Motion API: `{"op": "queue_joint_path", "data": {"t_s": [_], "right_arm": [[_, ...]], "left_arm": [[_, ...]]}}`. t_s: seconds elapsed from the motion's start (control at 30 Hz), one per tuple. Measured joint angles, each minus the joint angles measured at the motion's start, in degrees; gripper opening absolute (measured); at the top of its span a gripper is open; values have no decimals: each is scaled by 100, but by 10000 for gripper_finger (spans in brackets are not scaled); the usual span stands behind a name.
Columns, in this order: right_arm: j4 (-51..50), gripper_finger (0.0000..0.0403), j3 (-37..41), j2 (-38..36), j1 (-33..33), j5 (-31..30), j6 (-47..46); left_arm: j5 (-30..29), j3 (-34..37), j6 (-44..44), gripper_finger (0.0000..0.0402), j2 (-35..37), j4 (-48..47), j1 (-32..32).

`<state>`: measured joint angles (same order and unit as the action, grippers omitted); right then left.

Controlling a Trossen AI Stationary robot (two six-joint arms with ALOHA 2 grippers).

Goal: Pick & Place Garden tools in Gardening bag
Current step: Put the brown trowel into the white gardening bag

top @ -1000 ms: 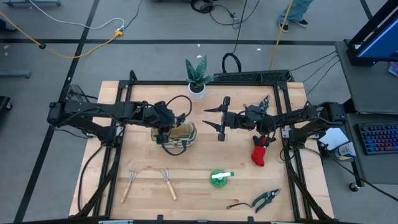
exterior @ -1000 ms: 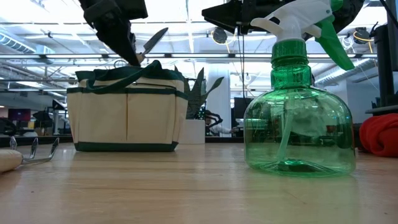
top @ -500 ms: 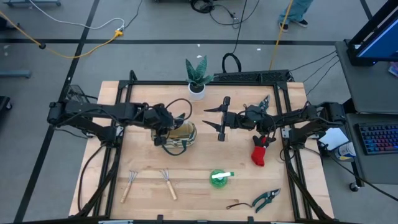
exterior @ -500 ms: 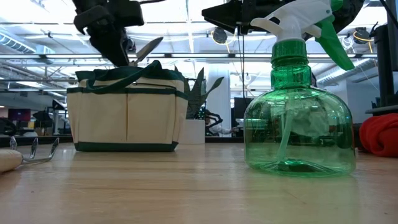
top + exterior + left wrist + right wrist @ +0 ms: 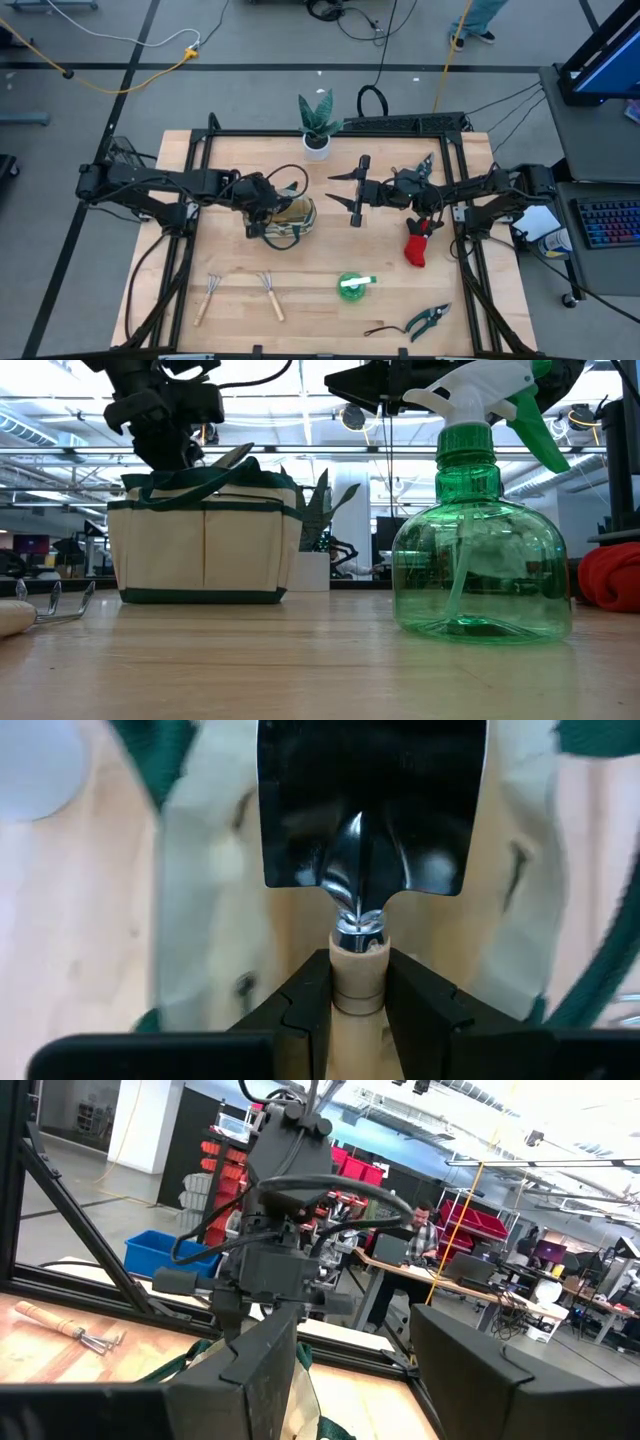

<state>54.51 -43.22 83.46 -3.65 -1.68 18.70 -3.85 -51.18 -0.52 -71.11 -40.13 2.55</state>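
The cream gardening bag [image 5: 288, 219] with green trim stands on the table left of centre. My left gripper [image 5: 262, 208] hangs over its left end, shut on a wooden-handled trowel [image 5: 362, 815]. In the low view the trowel's blade tip [image 5: 233, 457] shows just above the bag's rim [image 5: 205, 480]. My right gripper [image 5: 355, 190] waits open and raised, right of the bag. Two mini rakes [image 5: 240, 295], a green spray bottle [image 5: 352, 285], pruning shears [image 5: 428, 321] and a red glove [image 5: 417, 246] lie on the table. My left gripper pinches the trowel's wooden handle [image 5: 358, 982] between its two fingers [image 5: 306, 1010], just behind the metal neck. The fingers slant steeply down from the table's left and run along the handle. The trowel is lifted, blade foremost, over the bag's open top.
A green plant in a white pot [image 5: 318, 122] stands at the far edge behind the bag. A second pair of shears [image 5: 423, 167] lies by the right arm. The bag's loop handles [image 5: 270, 238] hang toward the near side. Bare wood lies between the bag and the rakes.
My left gripper has sunk toward the bag and tipped more steeply down, still shut on the trowel. The blade, which stood well above the bag's rim, now shows only its tip above it.
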Motion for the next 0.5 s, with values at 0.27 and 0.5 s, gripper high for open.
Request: {"op": "queue_joint_path", "data": {"t_s": [0.27,0.5], "right_arm": [[1,194,0,0,-1,-1,0],[-1,194,0,2,-1,-1,0]], "left_arm": [[382,389,42,85,0,447,6],[382,562,-30,85,-12,442,13]]}}
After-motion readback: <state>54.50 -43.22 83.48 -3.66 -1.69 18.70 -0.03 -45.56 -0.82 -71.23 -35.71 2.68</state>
